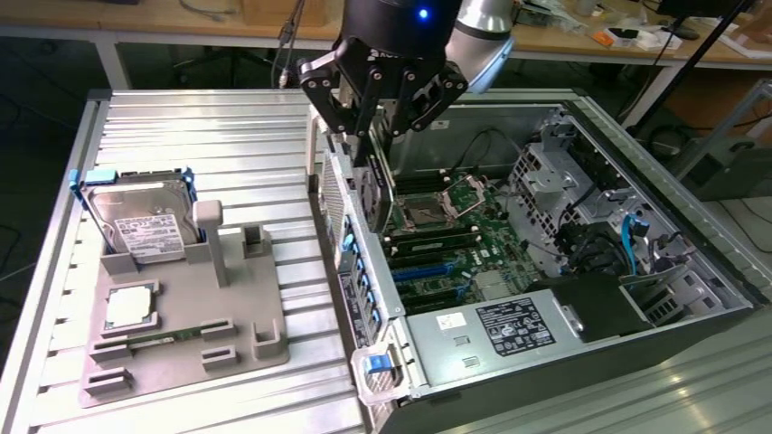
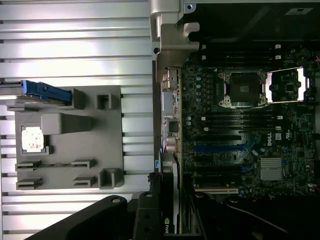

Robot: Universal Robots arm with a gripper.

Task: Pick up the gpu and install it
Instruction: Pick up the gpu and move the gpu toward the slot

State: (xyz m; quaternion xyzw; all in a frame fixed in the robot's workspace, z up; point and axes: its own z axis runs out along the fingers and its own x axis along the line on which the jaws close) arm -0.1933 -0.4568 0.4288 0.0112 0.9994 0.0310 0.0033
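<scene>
2 fingers (image 1: 347,122) w/ gpu (image 1: 378,185) pinched between, upright over case (image 1: 579,384) rear

On the desk (image 1: 205,136), toward the exterior view's left: fixture (image 1: 230,348), with hard drive (image 1: 145,221) upright at its back, processor (image 1: 130,307) before that, memory stick (image 1: 163,337) nearer still. Just beside, to the right: open computer case (image 1: 603,362), motherboard (image 1: 465,240) inside, power supply (image 1: 494,330) in front. Above the case's left wall: gpu (image 1: 376,185), edge-on, clamped in the gripper (image 1: 383,145).
</scene>
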